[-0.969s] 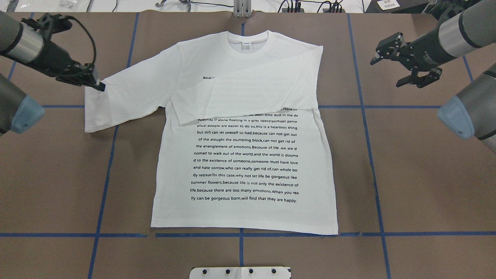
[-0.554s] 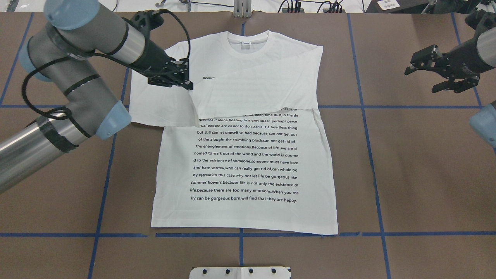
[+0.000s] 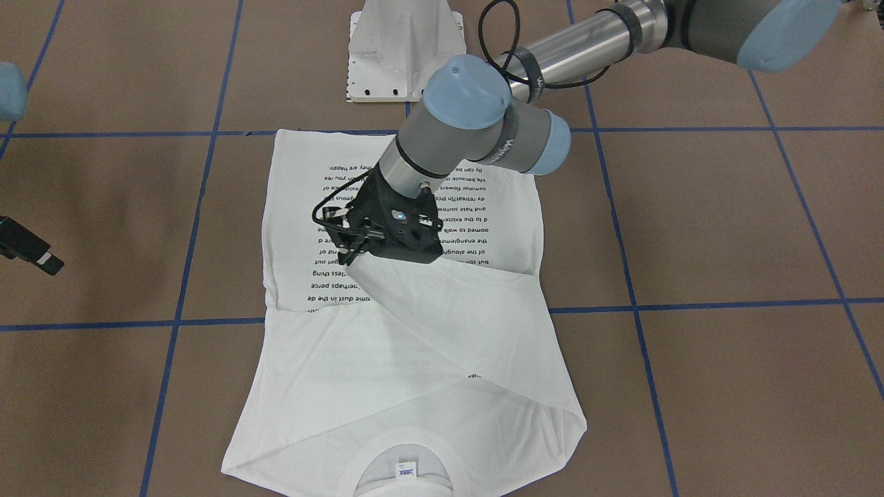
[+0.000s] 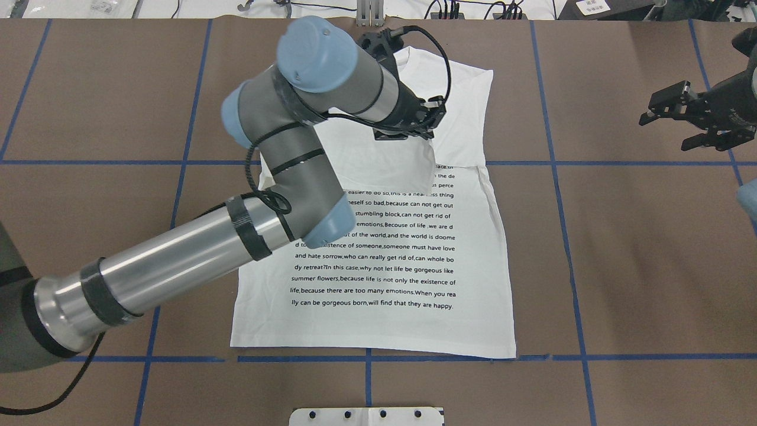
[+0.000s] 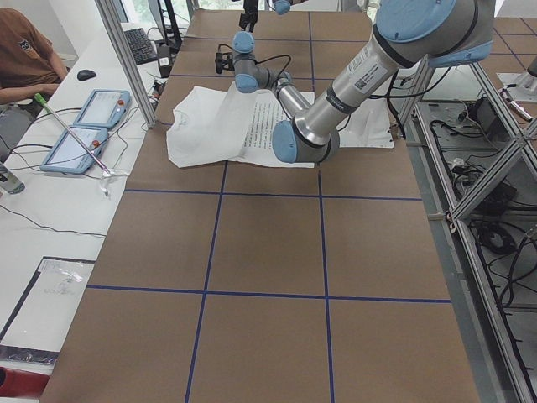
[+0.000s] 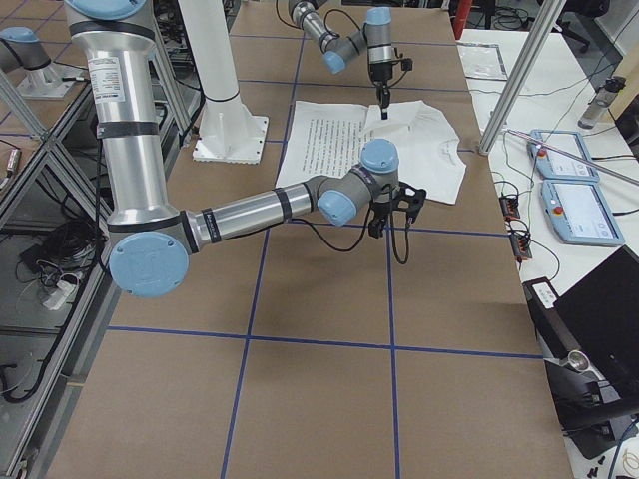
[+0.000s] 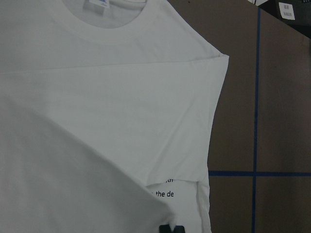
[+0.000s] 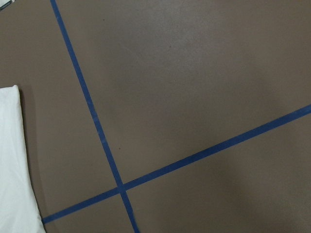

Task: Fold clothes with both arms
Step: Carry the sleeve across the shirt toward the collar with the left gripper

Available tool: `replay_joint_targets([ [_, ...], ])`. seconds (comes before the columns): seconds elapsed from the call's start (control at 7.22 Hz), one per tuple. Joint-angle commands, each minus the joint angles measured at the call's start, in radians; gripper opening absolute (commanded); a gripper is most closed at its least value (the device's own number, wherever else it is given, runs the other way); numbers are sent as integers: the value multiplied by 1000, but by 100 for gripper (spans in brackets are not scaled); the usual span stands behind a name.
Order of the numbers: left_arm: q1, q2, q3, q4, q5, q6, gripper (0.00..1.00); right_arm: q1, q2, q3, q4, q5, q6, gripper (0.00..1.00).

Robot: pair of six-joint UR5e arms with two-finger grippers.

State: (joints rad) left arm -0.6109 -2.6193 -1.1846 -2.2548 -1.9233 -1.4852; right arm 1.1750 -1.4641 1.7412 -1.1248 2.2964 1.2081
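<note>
White cotton T-shirt (image 4: pixel 378 325), long-sleeved, one item. It lies flat and print side up on the table (image 4: pixel 621 266), with the collar at the far edge from the robot and the hem toward the white pedestal base (image 4: pixel 366 416).

Printed text (image 4: pixel 372 269): many black lines across the lower body, with the upper lines covered by folded cloth.

Neck label (image 3: pixel 406 470): small, white and blue, inside the collar. It shows in the front-facing and left wrist views, while the arm hides it from overhead.

Right-side sleeve (image 4: pixel 467 112): folded flat across the chest, its lower edge near a blue tape line.

Left-side sleeve (image 3: pixel 428 304): raised off the shirt and stretched in a taut slope from the shoulder up to the left gripper (image 3: pixel 356 261), above the chest and the top lines of print.

Left gripper: fingers closed on the sleeve end, pinching the cloth. Black fingertips (image 7: pixel 170 228) show at the bottom of the wrist view with cloth around them. The left arm (image 4: pixel 177 260) reaches diagonally over the shirt.

Right gripper (image 4: pixel 665 131): jaws apart and empty, held above bare table well off the shirt's right side. Its wrist view shows brown cover, crossing blue tape and a strip of white cloth at the frame's left edge.

Table cover: brown paper, gridded with blue tape (image 4: pixel 568 260).
</note>
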Motion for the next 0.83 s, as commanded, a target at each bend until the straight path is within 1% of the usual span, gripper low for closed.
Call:
replay_joint_targets([
  [0.0,74,-112,161,-72,101,-6,0,3,-1,1,0,12,-1,99],
  [0.14,88,-120,212,-130,169,-6,0,5,-2,3,0,18,-1,99],
  [0.28,89,-126,241,-149,185,-6,0,5,-2,3,0,23,-1,99],
  [0.42,89,-128,253,-160,185,-6,6,5,-2,3,0,23,1,99],
  [0.55,91,-145,307,-210,187,-6,28,5,-2,3,0,23,1,99],
  [0.69,92,-159,327,-229,201,-7,62,5,-2,14,0,24,14,99],
])
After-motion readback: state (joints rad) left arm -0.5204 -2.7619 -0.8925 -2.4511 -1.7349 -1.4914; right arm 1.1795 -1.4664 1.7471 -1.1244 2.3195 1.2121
